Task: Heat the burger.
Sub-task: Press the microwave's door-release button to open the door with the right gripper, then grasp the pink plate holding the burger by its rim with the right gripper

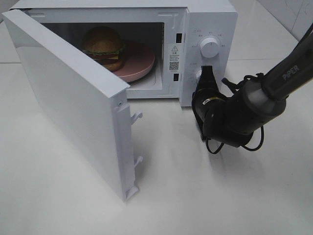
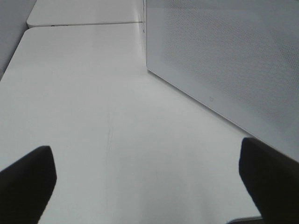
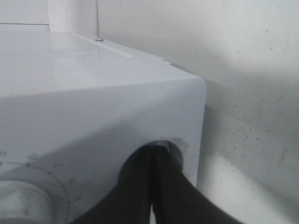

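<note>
The burger (image 1: 103, 45), with its glossy brown bun, sits on a round pink plate (image 1: 139, 66) inside the white microwave (image 1: 210, 19), whose door (image 1: 73, 98) swings wide open toward the front left. My right gripper (image 1: 207, 74) is shut, its black tips pressed against the lower knob (image 1: 198, 76) of the control panel, under the upper dial (image 1: 210, 47). The right wrist view shows the closed right gripper (image 3: 152, 154) meeting that round knob (image 3: 175, 145). My left gripper (image 2: 147, 186) stands open over bare table beside the door's meshed face (image 2: 224, 60); the exterior view does not show it.
The open door juts across the table's left half, its latch hooks (image 1: 136, 117) pointing right. The white table (image 1: 205, 196) stretches in front of the microwave. My right arm (image 1: 279, 83) comes in from the right edge.
</note>
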Controlling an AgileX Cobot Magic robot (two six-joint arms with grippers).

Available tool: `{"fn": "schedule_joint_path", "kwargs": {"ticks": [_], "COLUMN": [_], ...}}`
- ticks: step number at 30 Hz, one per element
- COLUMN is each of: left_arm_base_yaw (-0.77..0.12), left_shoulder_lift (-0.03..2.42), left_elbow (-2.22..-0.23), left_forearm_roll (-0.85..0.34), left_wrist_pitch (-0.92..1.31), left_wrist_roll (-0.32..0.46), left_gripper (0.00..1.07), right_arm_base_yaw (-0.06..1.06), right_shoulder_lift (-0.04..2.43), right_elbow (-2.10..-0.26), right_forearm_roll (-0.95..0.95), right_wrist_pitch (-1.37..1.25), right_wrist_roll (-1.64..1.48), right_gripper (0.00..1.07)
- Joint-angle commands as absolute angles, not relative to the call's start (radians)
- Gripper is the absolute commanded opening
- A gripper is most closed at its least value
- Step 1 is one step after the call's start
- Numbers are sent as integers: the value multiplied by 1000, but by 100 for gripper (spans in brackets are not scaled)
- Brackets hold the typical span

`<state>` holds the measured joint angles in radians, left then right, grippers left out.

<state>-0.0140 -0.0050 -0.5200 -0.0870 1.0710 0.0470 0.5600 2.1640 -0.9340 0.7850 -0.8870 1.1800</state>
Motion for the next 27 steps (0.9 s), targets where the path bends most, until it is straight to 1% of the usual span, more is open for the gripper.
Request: {"fn": "schedule_joint_path", "kwargs": {"ticks": [1,3,6,7,11,19,21,24,26,27], "left_arm_base_yaw": [-12,-12,-12,-12,-12,-12,-12,-12,-12,-12], "left_shoulder_lift": [-12,-12,-12,-12,-12,-12,-12,-12,-12,-12], "left_elbow": [-517,-517,-517,-517,-517,-517,-517,-517,-517,-517], "left_forearm_roll": [-91,-91,-91,-91,-91,-91,-91,-91,-91,-91], "left_wrist_pitch": [1068,1068,1068,1068,1068,1068,1068,1068,1068,1068], "left_wrist_roll": [50,50,50,50,50,50,50,50,50,50], "left_gripper": [100,100,100,100,100,100,100,100,100,100], "right_arm_base_yaw": [527,527,527,530,530,530,538,538,538,538], "right_shoulder_lift": [2118,2092,2085,2068,2024,1957,1885,1863,1792,1792], "right_elbow": [-954,-922,-912,-895,-843,-793,-751,-743,-730,-730], "right_forearm_roll": [735,720,717,715,722,711,707,697,657,657], "right_wrist_pitch": [-970,-857,-833,-772,-672,-586,-567,-545,-434,-434], "right_wrist_roll": [1170,1160,1154,1127,1065,990,915,890,777,777], "right_gripper": [0,0,0,0,0,0,0,0,0,0]}}
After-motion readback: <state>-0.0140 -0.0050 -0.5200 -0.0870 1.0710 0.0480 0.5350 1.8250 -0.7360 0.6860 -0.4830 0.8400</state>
